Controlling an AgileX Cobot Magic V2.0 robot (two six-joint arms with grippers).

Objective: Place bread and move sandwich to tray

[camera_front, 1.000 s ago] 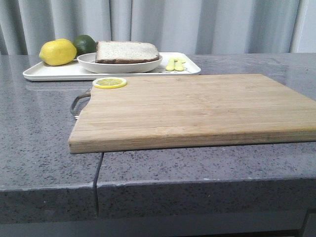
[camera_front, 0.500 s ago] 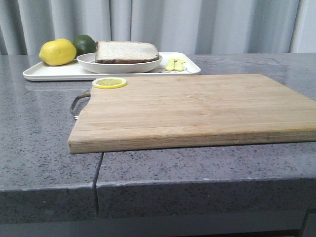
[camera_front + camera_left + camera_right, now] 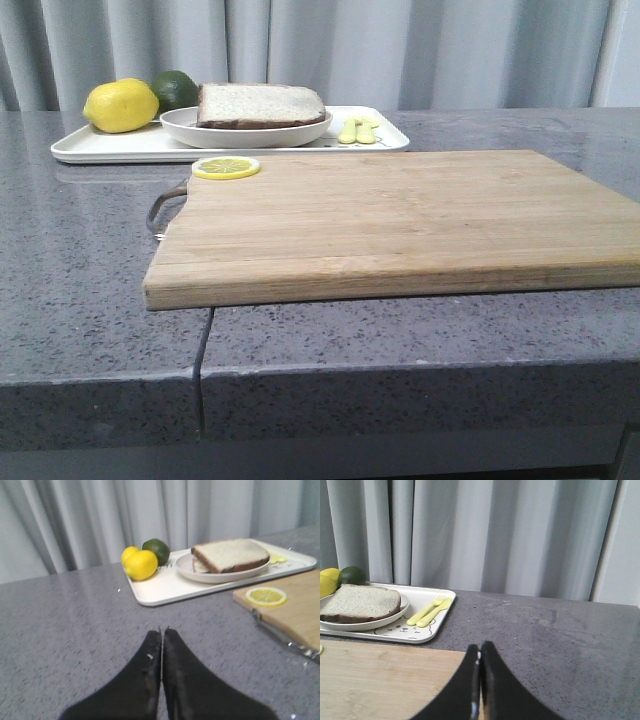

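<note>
Upper left, the bread (image 3: 262, 104) on its plate (image 3: 246, 131) hides any egg; the tray (image 3: 110, 148) is partly covered. Both grippers (image 3: 162, 632) (image 3: 480, 647) are pressed together, empty.

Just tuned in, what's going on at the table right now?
Nothing is being handled at the moment. The left gripper and right gripper are both shut and empty, hovering above the counter. The sandwich sits on its round plate, which is on the tray beside a lemon, a lime and yellow cutlery. The cutting board holds only a lemon slice.
</note>
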